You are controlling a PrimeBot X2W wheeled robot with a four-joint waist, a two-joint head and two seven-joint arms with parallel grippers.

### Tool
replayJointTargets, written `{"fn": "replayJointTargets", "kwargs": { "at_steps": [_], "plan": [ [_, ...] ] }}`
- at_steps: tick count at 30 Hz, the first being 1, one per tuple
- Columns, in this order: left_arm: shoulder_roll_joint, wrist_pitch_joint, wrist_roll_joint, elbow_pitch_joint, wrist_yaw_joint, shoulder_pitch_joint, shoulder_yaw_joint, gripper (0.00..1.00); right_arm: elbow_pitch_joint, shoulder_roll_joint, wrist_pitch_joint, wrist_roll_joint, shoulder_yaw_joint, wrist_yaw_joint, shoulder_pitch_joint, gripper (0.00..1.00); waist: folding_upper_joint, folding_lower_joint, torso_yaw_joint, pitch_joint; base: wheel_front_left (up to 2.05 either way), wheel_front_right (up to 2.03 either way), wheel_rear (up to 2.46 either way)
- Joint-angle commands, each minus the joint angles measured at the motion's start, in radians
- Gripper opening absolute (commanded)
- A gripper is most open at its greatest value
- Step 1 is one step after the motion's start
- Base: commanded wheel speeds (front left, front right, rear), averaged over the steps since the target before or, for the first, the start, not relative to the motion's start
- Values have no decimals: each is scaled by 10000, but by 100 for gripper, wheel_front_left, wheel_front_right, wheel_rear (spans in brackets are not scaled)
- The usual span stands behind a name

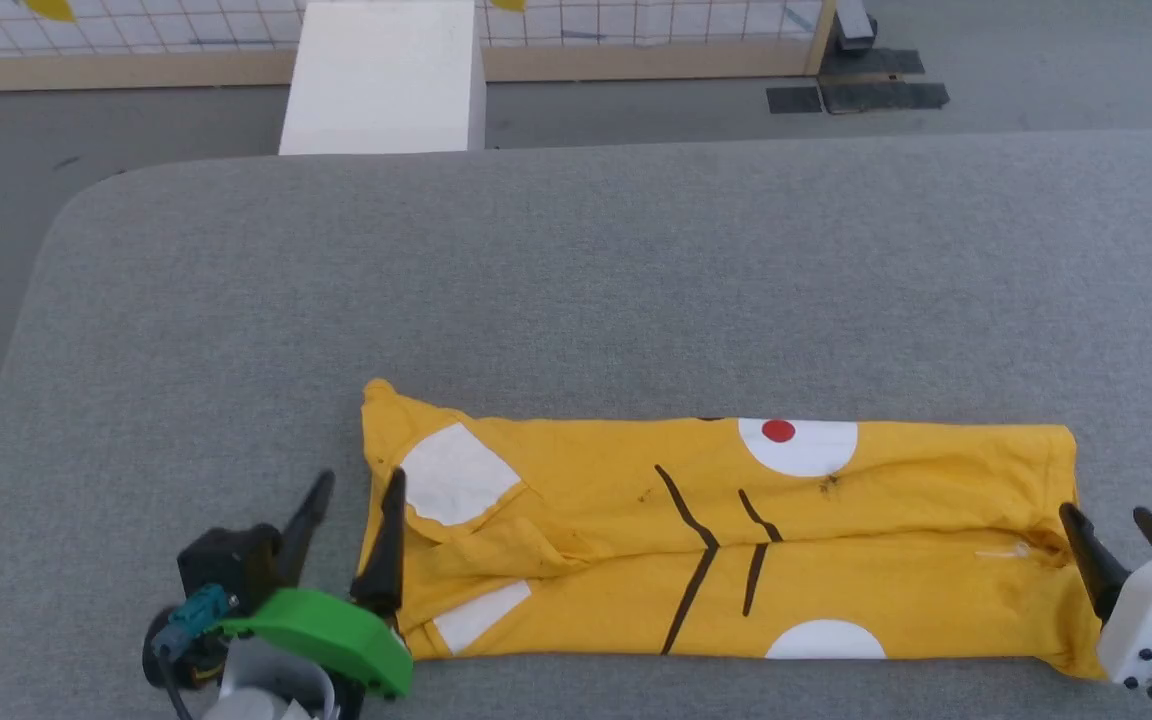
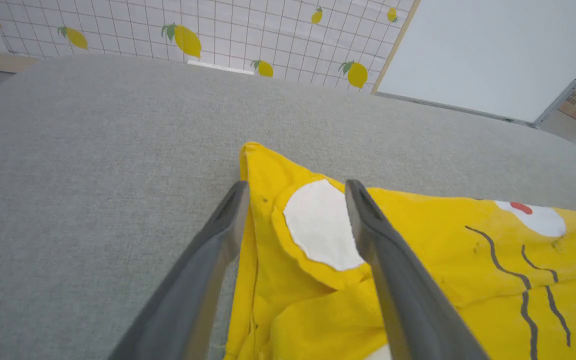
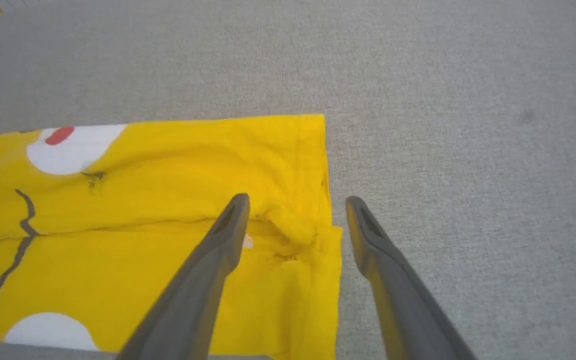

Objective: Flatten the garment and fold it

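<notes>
The yellow T-shirt (image 1: 716, 540) lies on the grey table as a long band running left to right, both long sides folded in toward the middle, with white patches, a red dot and dark whisker lines showing. My left gripper (image 1: 356, 495) stands open at the shirt's left end; in the left wrist view its gripper (image 2: 295, 192) straddles the shirt's (image 2: 418, 280) left edge and a white sleeve patch (image 2: 318, 225). At the right end my right gripper (image 1: 1111, 520) is open; in the right wrist view that gripper (image 3: 295, 207) straddles the hem edge of the shirt (image 3: 168, 200).
The grey fabric table (image 1: 576, 270) stretches far behind the shirt, with a rounded left corner. Beyond it stand a white box (image 1: 386, 80), a gridded lemon-print wall panel (image 2: 218, 30) and dark floor mats (image 1: 856, 95).
</notes>
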Motion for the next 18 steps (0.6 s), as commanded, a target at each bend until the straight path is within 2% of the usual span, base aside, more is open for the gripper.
{"fn": "replayJointTargets", "kwargs": {
  "at_steps": [1,5,10,14,18],
  "plan": [
    [-109,-313,276,143,106,-337,101,100,-244,254,-244,121,-174,-15,81,100,0,1,113,-129,0,0,0],
    [-365,-772,940,523,206,-948,411,100,-558,864,-841,168,-663,-15,43,100,0,1,181,-202,0,0,0],
    [-711,-833,2067,507,182,-1565,1113,100,-438,1498,-1252,154,-1127,-15,-234,100,0,1,211,-212,0,0,0],
    [-1100,-836,2757,472,62,-1668,1798,100,113,1866,-1102,-163,-1664,-15,-633,100,0,1,176,-158,0,0,0],
    [-1412,-837,3210,602,-71,-1688,2366,100,1016,2099,-458,-615,-2407,-15,-1215,100,0,1,141,-124,0,0,0]
  ]
}}
